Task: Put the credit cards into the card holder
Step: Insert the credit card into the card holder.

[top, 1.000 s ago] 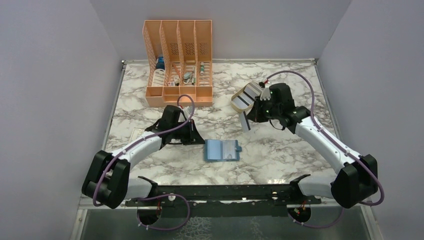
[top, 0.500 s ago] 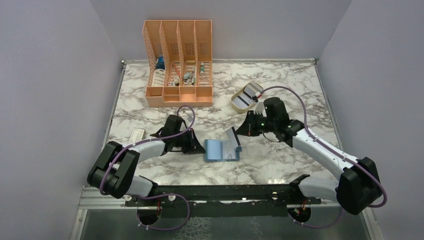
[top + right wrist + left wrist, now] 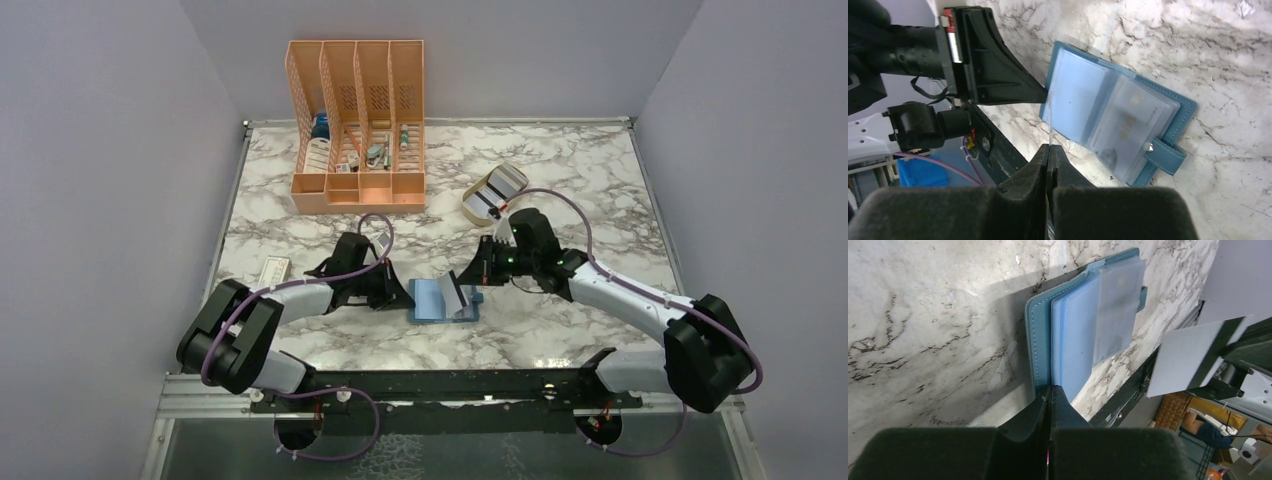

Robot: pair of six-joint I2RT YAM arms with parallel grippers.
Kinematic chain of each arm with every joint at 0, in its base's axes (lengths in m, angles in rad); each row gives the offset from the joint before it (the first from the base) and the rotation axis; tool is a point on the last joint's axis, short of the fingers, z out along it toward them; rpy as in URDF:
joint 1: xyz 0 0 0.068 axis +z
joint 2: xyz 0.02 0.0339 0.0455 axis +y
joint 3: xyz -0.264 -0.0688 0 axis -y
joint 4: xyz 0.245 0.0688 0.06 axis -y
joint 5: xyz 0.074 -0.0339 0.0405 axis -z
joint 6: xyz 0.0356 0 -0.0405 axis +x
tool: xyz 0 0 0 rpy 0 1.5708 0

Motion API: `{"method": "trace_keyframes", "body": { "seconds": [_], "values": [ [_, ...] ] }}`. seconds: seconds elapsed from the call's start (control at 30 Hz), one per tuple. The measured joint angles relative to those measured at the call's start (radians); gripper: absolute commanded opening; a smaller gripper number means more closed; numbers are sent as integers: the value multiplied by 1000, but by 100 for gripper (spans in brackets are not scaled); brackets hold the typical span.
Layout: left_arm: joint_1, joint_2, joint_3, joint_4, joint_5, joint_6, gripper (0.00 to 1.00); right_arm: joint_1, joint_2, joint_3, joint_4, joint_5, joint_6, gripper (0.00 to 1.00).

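The card holder (image 3: 1075, 92) is lying open and flat on the marble table (image 3: 560, 160), with its clear sleeves facing up. A gold-tan card (image 3: 1135, 112) is showing through a sleeve on the strap side of the holder.

The right claw (image 3: 1049, 150) is squeezing tight on one edge of a grey card (image 3: 1180, 357). It is holding the card tilted just above the card holder, over its middle. I cannot tell whether the card's lower edge is touching the sleeves.

The left claw (image 3: 1049, 392) is pressed fully closed with nothing between its tips. Its tips are resting against the edge of the card holder opposite the strap.

Behind the card holder and to its right, a beige tray (image 3: 470, 205) is carrying striped cards (image 3: 505, 182). An orange rack (image 3: 357, 125) is standing well behind the card holder. A small white box (image 3: 274, 268) is lying well off to the card holder's left.
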Motion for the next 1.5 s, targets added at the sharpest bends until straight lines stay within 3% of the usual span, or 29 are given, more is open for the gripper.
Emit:
{"method": "trace_keyframes", "body": {
  "seconds": [1.5],
  "values": [
    [-18, 25, -19, -7, -60, 9, 0, 5, 233, -149, 322, 70, 132, 1]
  ]
}}
